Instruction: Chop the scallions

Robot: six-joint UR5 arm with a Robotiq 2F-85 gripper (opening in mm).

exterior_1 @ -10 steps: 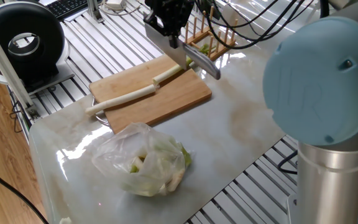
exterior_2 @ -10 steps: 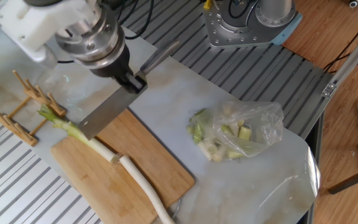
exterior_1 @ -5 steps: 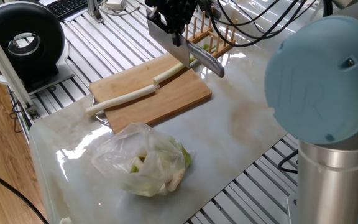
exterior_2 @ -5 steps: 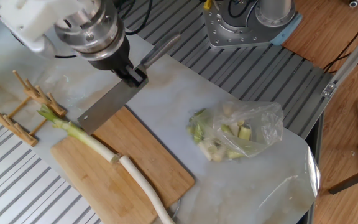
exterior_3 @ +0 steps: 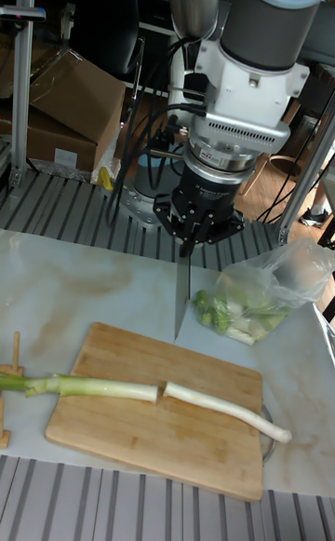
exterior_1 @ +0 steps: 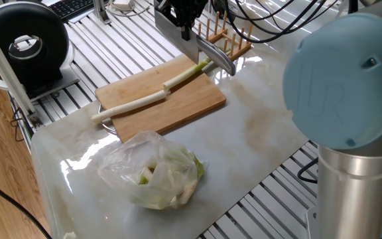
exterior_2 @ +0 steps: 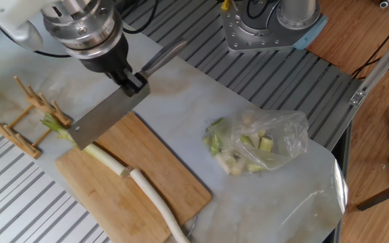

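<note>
Gripper [exterior_2: 132,82] clenched on the cleaver [exterior_2: 107,118] — blade lifted since a second ago, clear of the scallions [exterior_2: 130,179]. Stalk lies along the cutting board [exterior_2: 161,179] in two lengths — more cuts needed.

The counter [exterior_1: 257,139] is a pale marbled slab set on a ribbed metal frame. Lying directly on it: a wooden board [exterior_1: 178,106] at one end, a clear bag [exterior_1: 154,169] of green pieces near the middle, and a wooden rack [exterior_2: 26,118] beside the board.
</note>
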